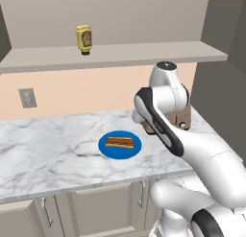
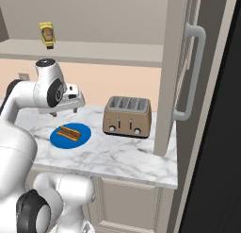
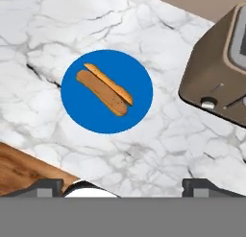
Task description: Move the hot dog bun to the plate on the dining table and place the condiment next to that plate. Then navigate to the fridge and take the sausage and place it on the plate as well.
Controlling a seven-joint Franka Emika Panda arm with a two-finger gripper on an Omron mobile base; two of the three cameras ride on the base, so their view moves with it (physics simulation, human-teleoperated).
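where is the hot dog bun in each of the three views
Left base view: the hot dog bun lies on the blue plate, centre of the marble counter, left of the arm.
Right base view: bun at lower left, on the blue plate left of the toaster.
Hand view: bun left of centre, on the plate, above the open fingers.
Shared landmark: the blue plate.

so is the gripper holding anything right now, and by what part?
Nothing held. The gripper is open above the counter; the hot dog bun lies untouched on the blue plate.
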